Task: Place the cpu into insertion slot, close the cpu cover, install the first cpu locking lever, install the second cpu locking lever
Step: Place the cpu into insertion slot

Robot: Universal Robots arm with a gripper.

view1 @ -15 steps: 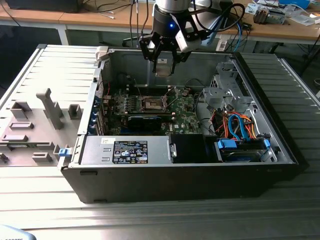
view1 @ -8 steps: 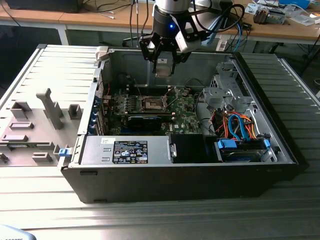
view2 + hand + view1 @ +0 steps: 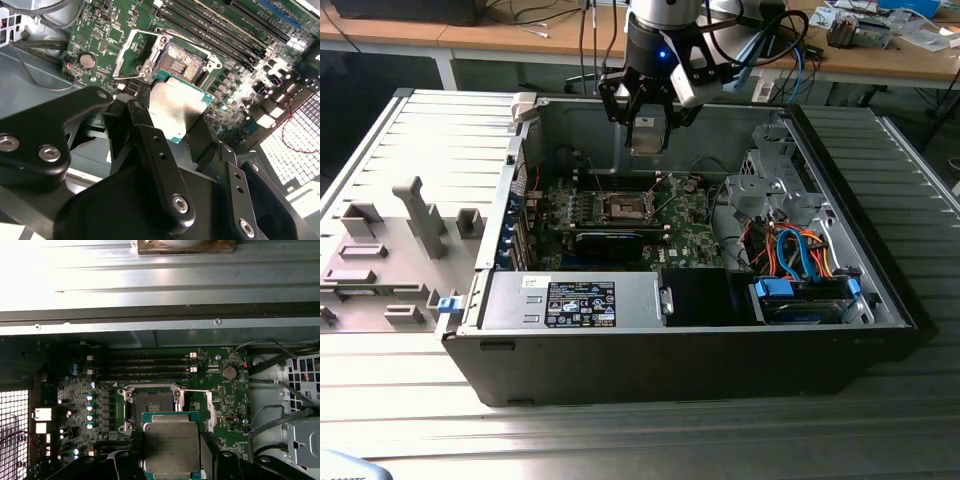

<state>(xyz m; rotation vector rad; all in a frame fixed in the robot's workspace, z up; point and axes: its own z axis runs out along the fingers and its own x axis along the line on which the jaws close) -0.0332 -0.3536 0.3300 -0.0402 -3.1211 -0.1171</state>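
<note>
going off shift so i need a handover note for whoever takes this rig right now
Pincer: shut on the cpu, held above the green board.
Insertion slot: empty, right beside the cpu in both wrist views.
Cpu cover: swung open beside the slot.
Done: cpu picked up.
Left: cpu not seated, cover not closed, locking levers not installed.

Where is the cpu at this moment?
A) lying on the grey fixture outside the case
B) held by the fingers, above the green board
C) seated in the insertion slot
B: the fingers clamp the cpu by its edges, and the insertion slot stands bare, with nothing seated in it.
</note>
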